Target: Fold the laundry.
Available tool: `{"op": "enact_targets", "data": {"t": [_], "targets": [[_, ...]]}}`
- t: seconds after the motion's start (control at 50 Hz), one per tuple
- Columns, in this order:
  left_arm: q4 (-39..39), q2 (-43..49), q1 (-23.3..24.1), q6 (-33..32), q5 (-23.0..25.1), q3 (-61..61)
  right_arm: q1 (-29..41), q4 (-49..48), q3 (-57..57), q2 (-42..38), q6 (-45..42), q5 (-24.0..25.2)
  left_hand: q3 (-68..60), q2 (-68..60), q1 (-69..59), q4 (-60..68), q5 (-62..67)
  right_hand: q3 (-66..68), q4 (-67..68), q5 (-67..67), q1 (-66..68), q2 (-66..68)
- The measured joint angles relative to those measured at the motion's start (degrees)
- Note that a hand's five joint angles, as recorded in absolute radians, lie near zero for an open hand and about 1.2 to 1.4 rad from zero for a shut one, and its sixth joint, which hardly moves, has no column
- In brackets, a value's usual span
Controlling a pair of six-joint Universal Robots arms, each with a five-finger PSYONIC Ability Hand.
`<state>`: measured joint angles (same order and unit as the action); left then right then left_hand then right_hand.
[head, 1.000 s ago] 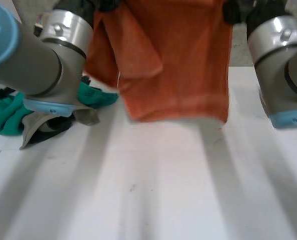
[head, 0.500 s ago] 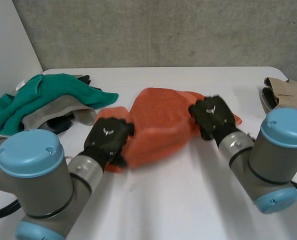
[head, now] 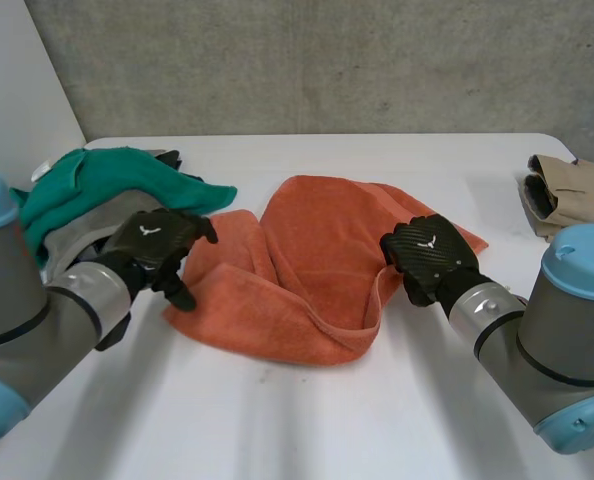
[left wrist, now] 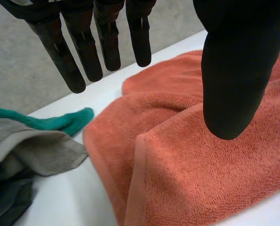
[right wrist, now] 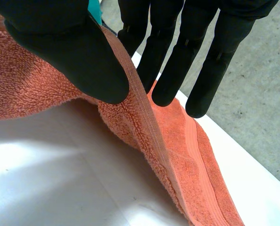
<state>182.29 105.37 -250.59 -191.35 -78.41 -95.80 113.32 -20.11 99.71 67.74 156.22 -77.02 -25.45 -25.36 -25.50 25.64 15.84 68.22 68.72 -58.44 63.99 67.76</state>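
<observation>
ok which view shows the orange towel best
The head view: the whole rumpled orange towel. The left wrist view has one hemmed corner by the left hand; the right wrist view, a raised hem in the right hand.

Lab-like test space, bare concrete wall [head: 327,60], plain white table [head: 307,420]

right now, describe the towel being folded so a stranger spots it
On the white table, look between the left hand and the right hand. The orange towel lies rumpled there, one edge pinched by the right hand. The pile beside it is green and grey, the far cloth tan.
</observation>
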Motion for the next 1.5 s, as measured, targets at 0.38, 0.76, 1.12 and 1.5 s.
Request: {"op": "enact_targets", "data": {"t": [0.38,0.76,1.12,1.5], "targets": [[2.2,24.5,6.1,-8.9,-1.1,19.9,-0.3,0.1,0.8,-0.8,-0.4,-0.2,-13.9,-14.6,-15.0,13.9,13.6,0.0,0.0,0.0,0.0,0.0],[0.3,19.6,5.8,-9.6,-5.9,20.2,-2.9,3.3,-1.4,1.6,-0.1,0.1,-42.6,-43.1,-41.0,43.0,40.8,0.0,0.0,0.0,0.0,0.0],[-10.1,-12.4,3.7,-10.8,-4.6,7.6,-0.4,18.4,-9.9,6.1,0.0,3.7,-42.7,-43.2,-41.0,43.1,40.8,-43.7,-44.1,44.9,-40.9,-44.1],[-9.2,-14.0,5.8,-6.7,-6.4,14.5,-15.6,28.3,-7.3,5.6,21.1,6.3,-42.8,-43.3,-41.0,43.1,40.8,-55.6,-55.7,56.1,-50.2,-54.6]]}}
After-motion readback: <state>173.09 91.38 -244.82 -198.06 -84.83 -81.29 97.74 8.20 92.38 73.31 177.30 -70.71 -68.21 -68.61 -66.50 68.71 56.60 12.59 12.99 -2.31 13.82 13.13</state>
